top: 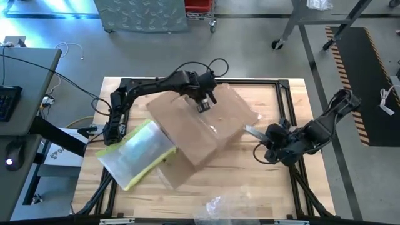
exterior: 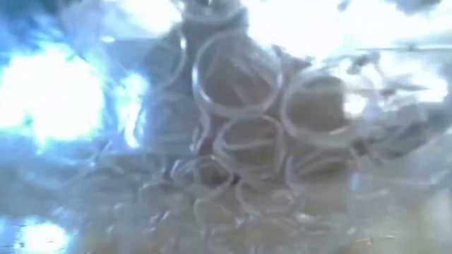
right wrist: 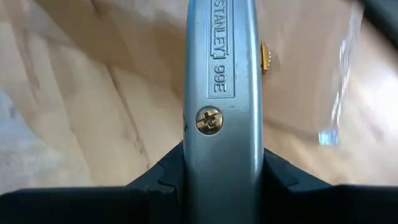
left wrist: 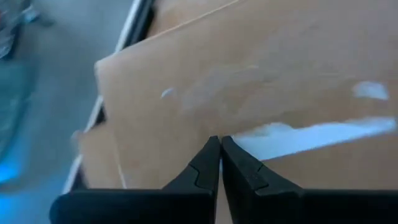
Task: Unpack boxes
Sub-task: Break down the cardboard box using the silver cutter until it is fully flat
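Right now we are moving our left gripper (top: 203, 106), its fingers pinched fully together with nothing between them, above the brown carton (top: 197, 128) lying mid-table. Meanwhile our right gripper (top: 270, 139) is clamping a grey utility knife (right wrist: 221, 93) just beside the carton's right edge, blade toward the cardboard. A clear sleeve with yellow edging (top: 137, 153) is lying against the carton's left side.
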Controlling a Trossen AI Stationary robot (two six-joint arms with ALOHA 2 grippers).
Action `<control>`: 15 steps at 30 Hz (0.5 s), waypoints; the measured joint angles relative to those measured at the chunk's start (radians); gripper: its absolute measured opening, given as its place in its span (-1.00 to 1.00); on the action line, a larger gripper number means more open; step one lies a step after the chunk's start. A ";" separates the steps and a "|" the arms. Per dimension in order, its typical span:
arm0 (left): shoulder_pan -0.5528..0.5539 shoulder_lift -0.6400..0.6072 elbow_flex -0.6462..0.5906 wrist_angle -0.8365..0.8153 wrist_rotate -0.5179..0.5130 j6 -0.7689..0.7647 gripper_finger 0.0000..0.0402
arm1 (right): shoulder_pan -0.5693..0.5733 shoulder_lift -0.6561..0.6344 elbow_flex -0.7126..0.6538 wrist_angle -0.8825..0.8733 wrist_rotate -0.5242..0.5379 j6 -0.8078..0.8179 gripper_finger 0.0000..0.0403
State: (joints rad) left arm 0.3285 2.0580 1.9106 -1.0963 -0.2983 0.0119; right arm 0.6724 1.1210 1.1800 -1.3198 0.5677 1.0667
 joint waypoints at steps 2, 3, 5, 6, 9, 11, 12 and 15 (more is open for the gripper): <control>-0.003 -0.019 -0.005 -0.031 -0.048 -0.017 -1.00 | 0.000 -0.001 -0.025 0.001 -0.046 0.047 -0.52; -0.004 -0.030 -0.012 -0.031 -0.066 -0.024 -1.00 | 0.000 -0.001 -0.037 0.004 -0.071 0.062 -0.52; -0.003 -0.056 -0.020 -0.036 -0.081 -0.026 -1.00 | 0.000 0.009 -0.054 0.022 -0.123 0.070 -0.52; -0.002 -0.073 -0.022 -0.036 -0.081 -0.025 -1.00 | 0.000 0.018 -0.060 0.035 -0.140 0.062 -0.52; -0.018 -0.136 -0.024 -0.026 -0.095 -0.018 -1.00 | 0.000 0.049 -0.079 0.122 -0.153 -0.002 -0.52; -0.034 -0.202 -0.020 -0.030 -0.108 -0.023 -1.00 | 0.000 0.069 -0.103 0.186 -0.149 -0.029 -0.52; -0.037 -0.236 -0.018 -0.048 -0.113 -0.030 -1.00 | -0.003 0.074 -0.122 0.210 -0.137 -0.043 -0.52; -0.011 -0.316 -0.019 -0.158 -0.148 -0.073 -1.00 | 0.007 0.077 -0.199 0.338 0.003 -0.082 -0.52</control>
State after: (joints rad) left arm 0.3176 1.7416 1.8920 -1.2541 -0.4459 -0.0613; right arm 0.6798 1.1983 0.9807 -0.9815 0.5710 0.9850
